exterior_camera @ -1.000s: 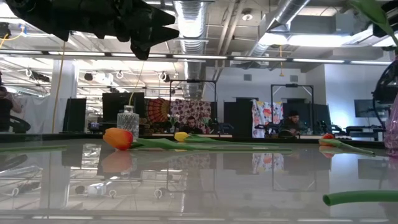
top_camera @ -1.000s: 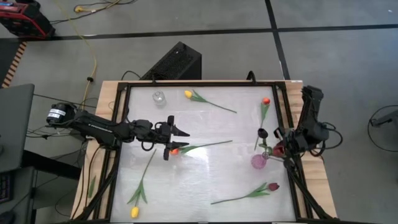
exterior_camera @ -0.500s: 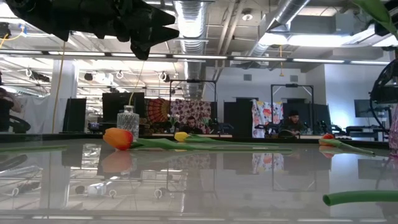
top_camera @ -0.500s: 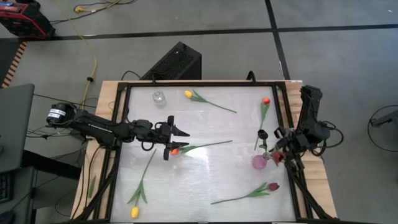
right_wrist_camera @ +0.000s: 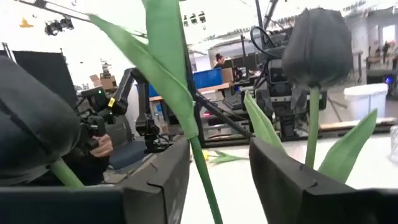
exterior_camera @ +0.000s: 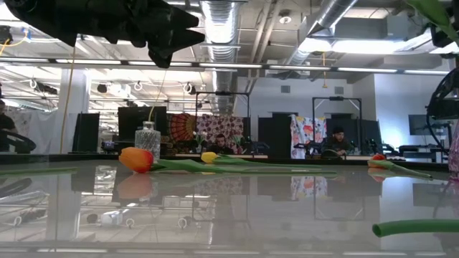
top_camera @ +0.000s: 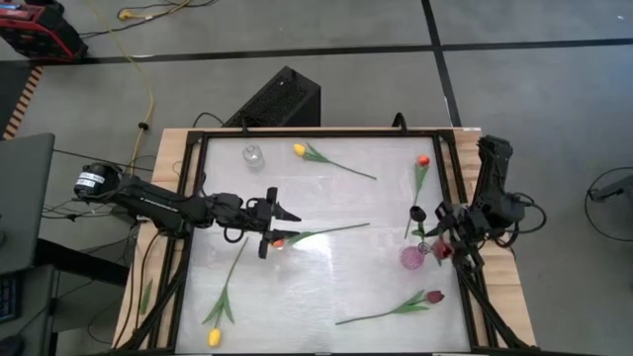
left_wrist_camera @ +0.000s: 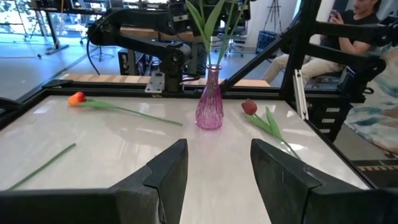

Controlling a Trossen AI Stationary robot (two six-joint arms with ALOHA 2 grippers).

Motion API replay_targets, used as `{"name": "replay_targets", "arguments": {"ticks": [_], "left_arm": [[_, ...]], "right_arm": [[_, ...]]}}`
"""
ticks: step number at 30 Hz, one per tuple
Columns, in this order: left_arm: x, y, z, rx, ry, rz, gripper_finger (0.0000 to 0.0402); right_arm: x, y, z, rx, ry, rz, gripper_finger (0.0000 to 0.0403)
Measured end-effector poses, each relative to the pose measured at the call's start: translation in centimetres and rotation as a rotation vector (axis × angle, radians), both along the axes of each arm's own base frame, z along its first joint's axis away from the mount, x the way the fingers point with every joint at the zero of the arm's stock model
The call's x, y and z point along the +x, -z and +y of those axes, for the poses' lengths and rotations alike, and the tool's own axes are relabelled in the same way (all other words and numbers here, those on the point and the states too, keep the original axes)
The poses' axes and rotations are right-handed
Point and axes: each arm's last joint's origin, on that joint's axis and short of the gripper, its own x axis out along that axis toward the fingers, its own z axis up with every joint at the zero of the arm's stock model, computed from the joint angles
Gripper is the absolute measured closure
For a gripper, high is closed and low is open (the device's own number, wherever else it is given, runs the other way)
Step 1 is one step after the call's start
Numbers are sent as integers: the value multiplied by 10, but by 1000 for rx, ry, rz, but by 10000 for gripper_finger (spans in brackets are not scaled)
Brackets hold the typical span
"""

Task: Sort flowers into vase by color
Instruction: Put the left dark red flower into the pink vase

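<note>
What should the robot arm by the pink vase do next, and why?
Probably keep the right gripper at the vase and close it again on the flower there, to adjust it. Its fingers stand open beside the pink vase, and dark tulips already stand in that vase, so that flower looks delivered but may need adjusting. Another dark red tulip lies on the table nearby, a likely next pick.

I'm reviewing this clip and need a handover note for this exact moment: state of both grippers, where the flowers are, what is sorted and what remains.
Left gripper: open, over the head of the orange tulip at mid-table, holding nothing.
Right gripper: fingers open, beside the pink vase, holding nothing.
Done: dark tulips stand in the pink vase.
Left, all lying on the table: the mid-table orange tulip; another orange tulip at the far right; yellow tulips at the far edge and near left; a dark red tulip near right. The clear vase at the far left looks empty.
</note>
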Motion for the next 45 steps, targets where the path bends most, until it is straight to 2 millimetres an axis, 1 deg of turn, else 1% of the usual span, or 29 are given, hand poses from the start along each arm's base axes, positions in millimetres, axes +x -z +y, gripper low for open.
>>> {"name": "replay_targets", "arguments": {"ticks": [4,7,14,17,22,27,30,35,38,41,45], "left_arm": [[0,0,0,0,0,1,237],[0,0,0,10,1,0,237],[0,1,0,13,1,14,237],[0,2,0,14,1,23,237],[0,4,0,16,1,39,237],[0,5,0,32,3,44,237],[0,5,0,32,3,44,237],[0,4,0,51,5,40,237],[0,4,1,64,-11,31,237],[0,3,1,67,-27,31,237],[0,3,1,63,-29,32,237]], "right_arm": [[0,-3,0,16,-18,53,187],[-1,-9,-2,16,-26,94,183],[-6,-35,-16,-19,-31,173,191],[-9,-41,-24,-34,-29,239,198],[-12,-40,-31,-50,-41,320,209],[-13,-43,-30,-6,-77,346,223],[-12,-37,-26,3,-91,414,233],[-11,-23,-20,93,-121,613,253],[-10,-21,-15,88,-132,651,265],[-10,-23,-13,77,-143,669,276],[-11,-39,-16,96,-145,684,288]]}}
